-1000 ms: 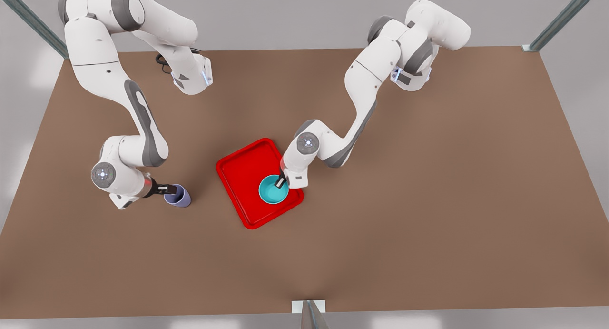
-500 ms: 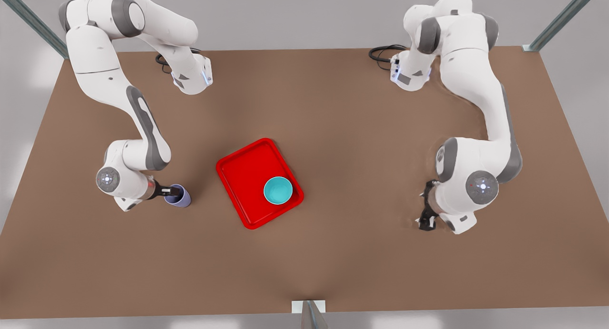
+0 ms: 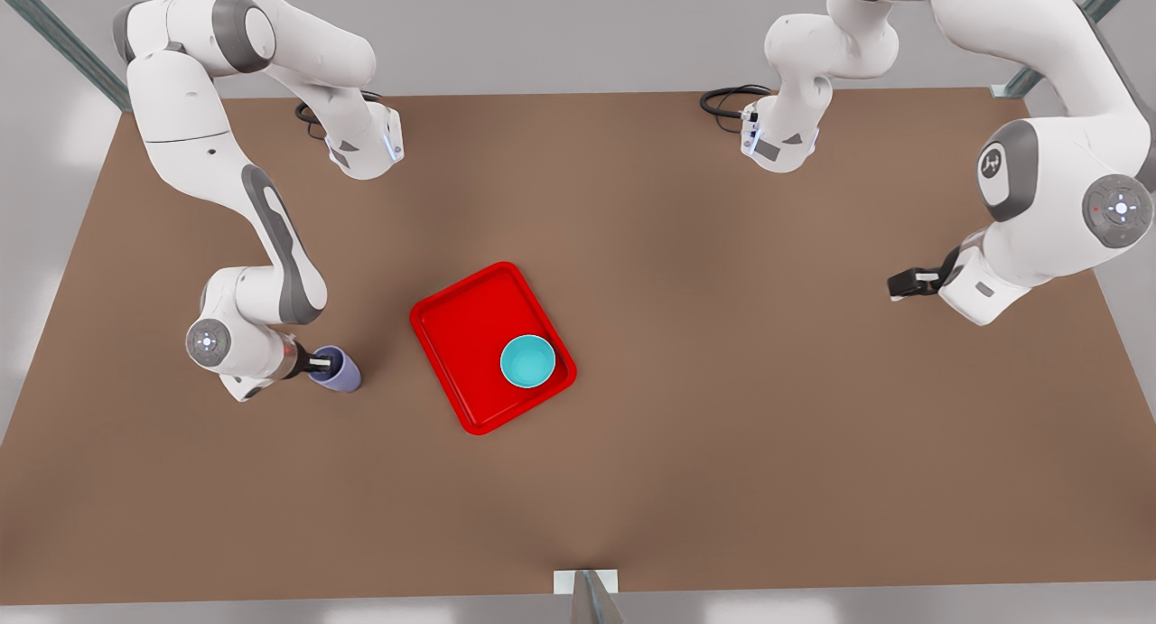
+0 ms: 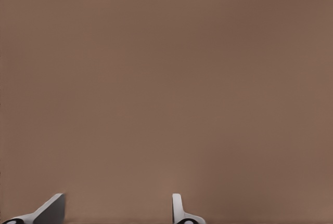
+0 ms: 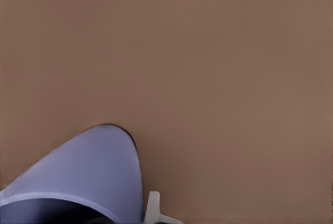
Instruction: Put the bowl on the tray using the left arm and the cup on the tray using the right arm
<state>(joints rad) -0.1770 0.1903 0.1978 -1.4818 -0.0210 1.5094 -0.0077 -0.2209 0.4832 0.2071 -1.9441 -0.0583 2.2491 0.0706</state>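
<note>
The teal bowl (image 3: 527, 361) sits upright on the red tray (image 3: 470, 321), in the corner nearest the front view's right, with nothing touching it. My left gripper (image 3: 903, 285) (image 4: 114, 211) hangs open over bare table far off at the front view's right. The lavender cup (image 3: 336, 369) (image 5: 88, 174) stands on the table to the front view's left of the tray, a short gap from its rim. My right gripper (image 3: 321, 364) (image 5: 125, 216) is shut on the cup's wall, with one fingertip (image 5: 153, 208) outside and the other hidden inside.
The brown table (image 3: 722, 443) spreads wide around the tray. Both arm bases (image 3: 361, 145) (image 3: 781, 141) stand at the far edge with cables beside them. A metal post (image 3: 587, 597) sits at the near edge.
My left arm has let go of the bowl and swung from the tray far to the front view's right. The right gripper and cup have barely shifted.
</note>
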